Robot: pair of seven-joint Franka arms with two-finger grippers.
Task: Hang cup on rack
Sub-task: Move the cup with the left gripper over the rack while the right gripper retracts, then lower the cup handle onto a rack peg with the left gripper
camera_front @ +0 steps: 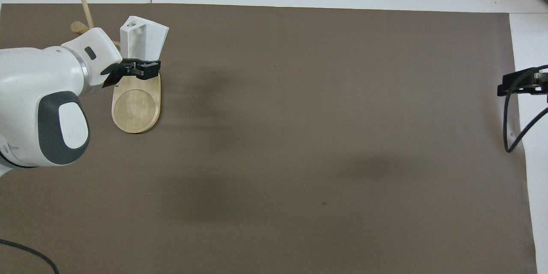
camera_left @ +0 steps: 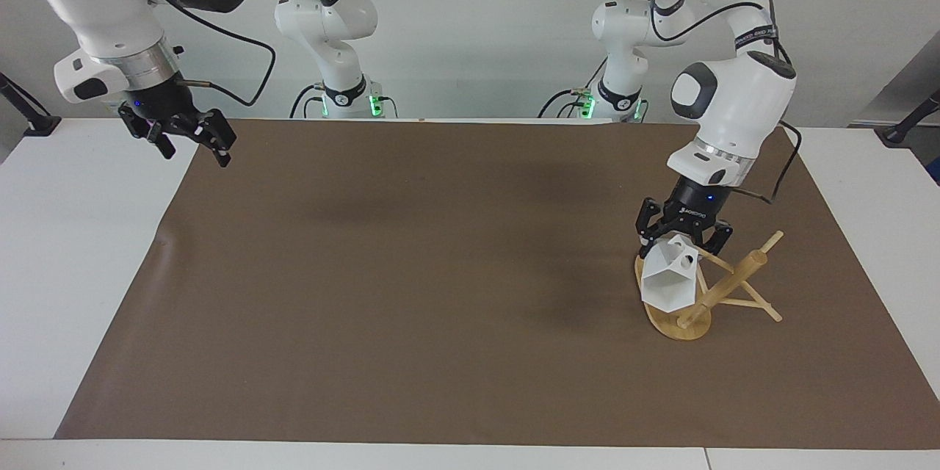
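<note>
Brown mat (camera_left: 411,286) over white table (camera_left: 66,250), white wall at back.
Item 1: rack (camera_left: 723,286), bamboo, at the left arm's end; post leans steeply, oval base partly hidden by item 2; pegs largely covered by the arm in the overhead view.
Item 2: cup (camera_left: 668,279), white, faceted, in the air over the rack base, pinched at its handle by left gripper (camera_left: 684,239).
Item 3: right gripper (camera_left: 192,143), fingers spread, holding nothing, over the mat's edge; cut off in the overhead view.
</note>
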